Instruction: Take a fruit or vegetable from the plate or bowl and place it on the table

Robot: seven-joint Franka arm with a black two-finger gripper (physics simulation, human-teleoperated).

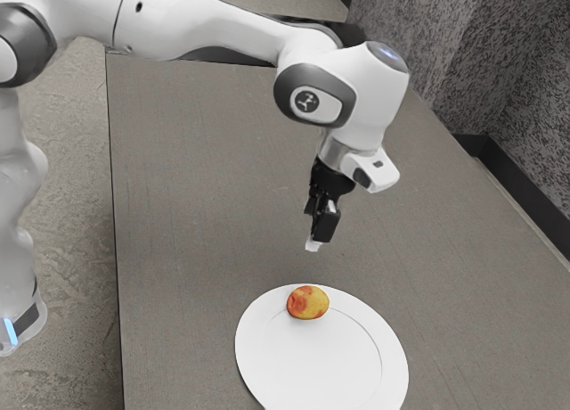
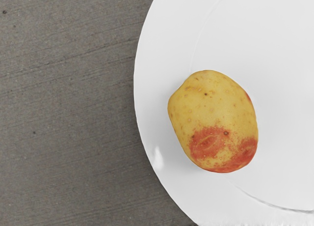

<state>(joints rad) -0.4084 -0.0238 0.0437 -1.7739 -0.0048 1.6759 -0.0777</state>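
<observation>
Potato (image 2: 213, 120) lies on a cut-off plate (image 1: 256, 346); whether the gripper (image 1: 318, 241) is open, I can't tell.

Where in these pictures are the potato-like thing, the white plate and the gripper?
Potato-like thing (image 2: 213, 120): wrist view, middle of its yellow skin.
White plate (image 1: 312, 374): exterior view, bare surface.
Gripper (image 1: 314, 245): exterior view, at the fingertips.

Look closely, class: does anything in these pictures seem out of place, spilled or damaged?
Nothing clearly stands out. The potato-like vegetable sits off-centre on the white plate, near its rim, with no spill visible. Its red patches look like natural colouring, though I can't rule out blemishes.
</observation>
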